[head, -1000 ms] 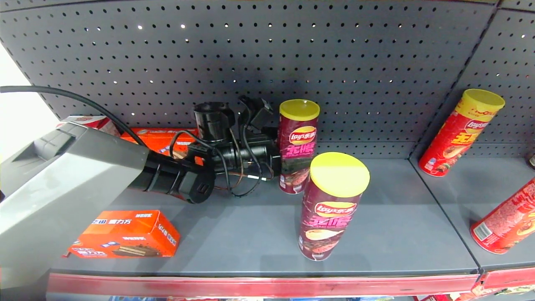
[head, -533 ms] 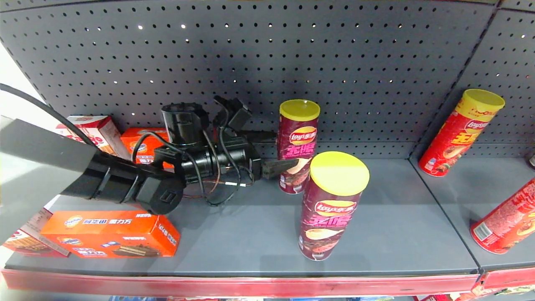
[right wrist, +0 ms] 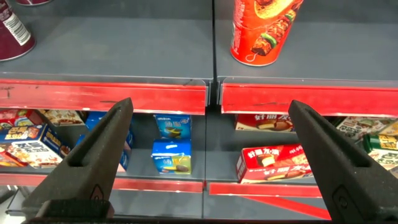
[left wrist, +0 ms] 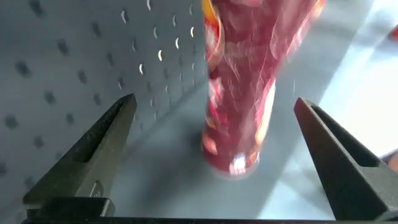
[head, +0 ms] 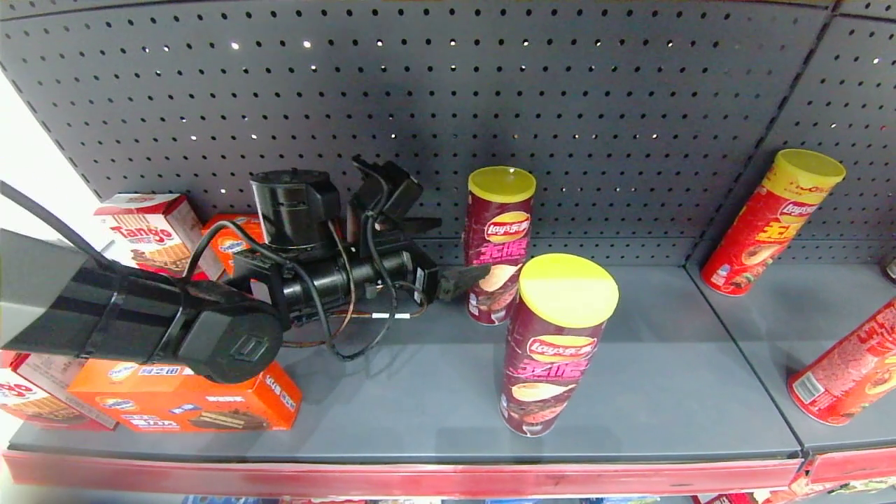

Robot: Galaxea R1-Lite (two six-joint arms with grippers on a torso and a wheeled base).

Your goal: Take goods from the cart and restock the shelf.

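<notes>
Two maroon chip cans with yellow lids stand upright on the grey shelf: one at the back, one nearer the front edge. My left gripper is open just left of the back can, its fingers apart and holding nothing. In the left wrist view the same can stands ahead between the spread fingers of the left gripper, by the pegboard wall. My right gripper is open and empty, held in front of the shelf's red front edge.
Orange wafer boxes and a white and red box lie at the shelf's left, under and behind my left arm. Red chip cans sit on the right bay, both standing upright. Lower shelves hold snack boxes.
My left gripper has drawn back to the left from the back maroon can, fingers still apart. The can stays upright. The boxes on the left are still partly covered.
</notes>
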